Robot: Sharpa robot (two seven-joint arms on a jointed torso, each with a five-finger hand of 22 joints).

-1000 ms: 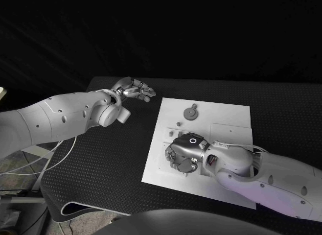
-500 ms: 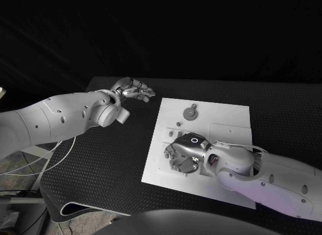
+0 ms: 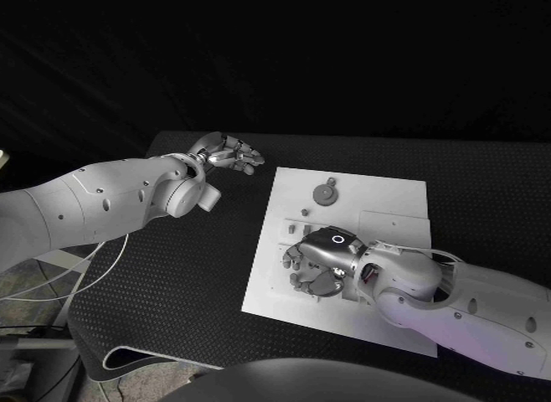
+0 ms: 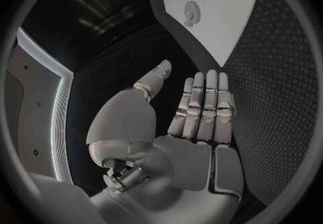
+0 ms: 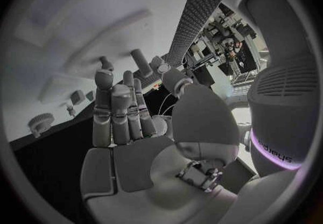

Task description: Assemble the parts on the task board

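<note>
The silver right hand [image 3: 316,268] is still over the flat white task board [image 3: 384,205], fingers spread, empty; silver left hand [image 3: 231,153] stays spread, idle: no part grasped yet

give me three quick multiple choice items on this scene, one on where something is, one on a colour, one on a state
1. Where is the right hand?
A. over the task board
B. off the table
C. beside the left hand

2. What colour is the task board?
A. red
B. white
C. green

3. How is the left hand?
A. holding a part
B. pressing the board
C. holding nothing, fingers straight

Answers:
1 A, the head view shows it above the board's near-left part.
2 B, the plate is white against the black table.
3 C, the left wrist view shows bare fingers over the table, off the board.
</note>
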